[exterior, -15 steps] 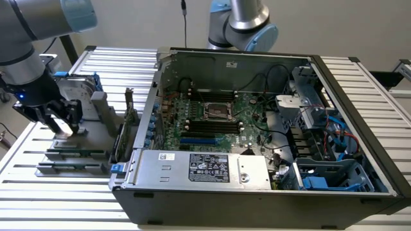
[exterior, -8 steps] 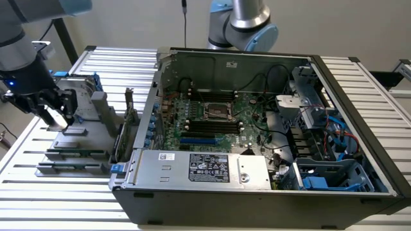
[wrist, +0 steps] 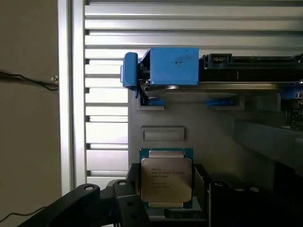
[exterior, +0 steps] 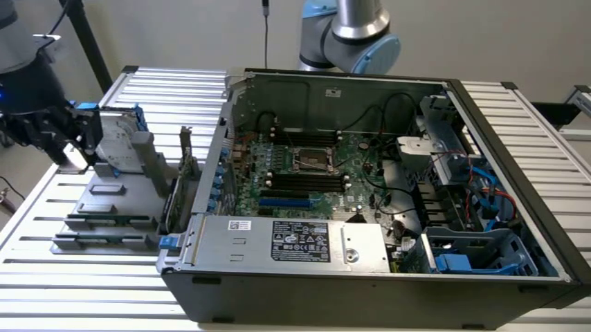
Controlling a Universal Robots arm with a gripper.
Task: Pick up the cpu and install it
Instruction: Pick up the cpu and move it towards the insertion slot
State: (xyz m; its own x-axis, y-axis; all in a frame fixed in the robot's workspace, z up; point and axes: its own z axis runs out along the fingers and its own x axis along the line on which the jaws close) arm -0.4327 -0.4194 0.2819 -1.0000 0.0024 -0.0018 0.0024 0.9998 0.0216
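The cpu (wrist: 165, 179), a flat square chip with a dull silver top and a thin green edge, sits between my gripper's dark fingers (wrist: 131, 201) in the wrist view. The jaws stand against two opposite sides of the chip, so my gripper (wrist: 166, 203) is shut on it. In the exterior view my gripper (exterior: 66, 149) hangs at the far left, over the grey parts holder (exterior: 111, 200) beside the open computer case. The motherboard's cpu socket (exterior: 314, 160) lies inside the case, well to the exterior view's right of the gripper.
A silver hard drive in a blue frame (exterior: 115, 142) stands upright on the holder close to the gripper, and appears as the blue frame (wrist: 173, 66) in the wrist view. The case wall (exterior: 221, 138) rises between the holder and the motherboard. The power supply (exterior: 286, 242) fills the case's front.
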